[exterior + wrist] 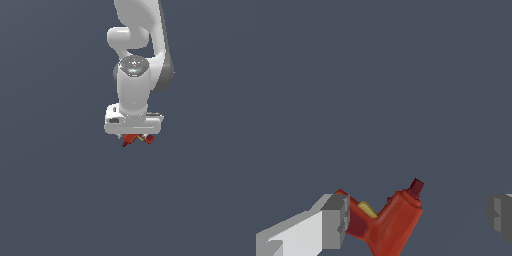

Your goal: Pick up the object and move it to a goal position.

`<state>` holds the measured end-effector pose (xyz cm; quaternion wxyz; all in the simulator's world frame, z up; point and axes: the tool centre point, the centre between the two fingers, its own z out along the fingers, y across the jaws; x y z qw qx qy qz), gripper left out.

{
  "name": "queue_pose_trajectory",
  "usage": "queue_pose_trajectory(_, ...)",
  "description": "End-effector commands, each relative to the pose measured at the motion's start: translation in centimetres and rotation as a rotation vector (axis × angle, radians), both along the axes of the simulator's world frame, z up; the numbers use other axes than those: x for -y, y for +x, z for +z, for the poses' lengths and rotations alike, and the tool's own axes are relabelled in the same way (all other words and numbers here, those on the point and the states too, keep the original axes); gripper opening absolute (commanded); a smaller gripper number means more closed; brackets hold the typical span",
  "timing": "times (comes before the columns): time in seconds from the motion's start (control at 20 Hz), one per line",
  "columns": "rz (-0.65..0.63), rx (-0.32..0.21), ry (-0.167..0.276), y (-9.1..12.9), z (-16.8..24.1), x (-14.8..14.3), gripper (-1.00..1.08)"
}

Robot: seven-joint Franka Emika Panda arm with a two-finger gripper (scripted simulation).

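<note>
Item 1: gripper (418, 220). We record the fingers spread wide in the wrist view, 1 pad at each side of the frame with open space between them. Nothing is clamped. In the exterior view the white hand points straight down and its fingertips only just peek out below the body, so the wrist view is our best evidence for the opening.

Item 2: the object (387, 224). Small, red, angular, with a darker red tip and a yellow patch on its flank. We see it up between the fingertips, and in the exterior view it peeks out just below the gripper body (135, 139).

Relation of note: the object sits between the 2 fingers but well off centre, touching or nearly touching 1 finger (331, 220) and well apart from the other. Its long axis runs slantwise, the dark tip aimed toward the gap's middle.

Judgement: closing should catch it, though we expect it to slide or twist as the near finger pushes first.
</note>
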<state>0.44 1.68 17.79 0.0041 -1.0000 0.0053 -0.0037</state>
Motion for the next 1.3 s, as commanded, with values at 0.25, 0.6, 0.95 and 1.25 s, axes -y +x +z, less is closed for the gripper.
queue_pose_trajectory(0.25, -0.030, 0.000, 0.008, 0.0, -0.2, 0.9, 1.08)
queue_pose_trajectory(0.6, -0.043, -0.002, 0.011, 0.0, -0.3, 1.1, 1.08)
queue_pose_trajectory(0.95, -0.123, -0.042, 0.024, -1.2, -2.3, 1.1, 1.08)
queue_pose_trajectory(1.25, -0.258, -0.111, 0.037, -3.3, -5.6, 1.0, 1.08)
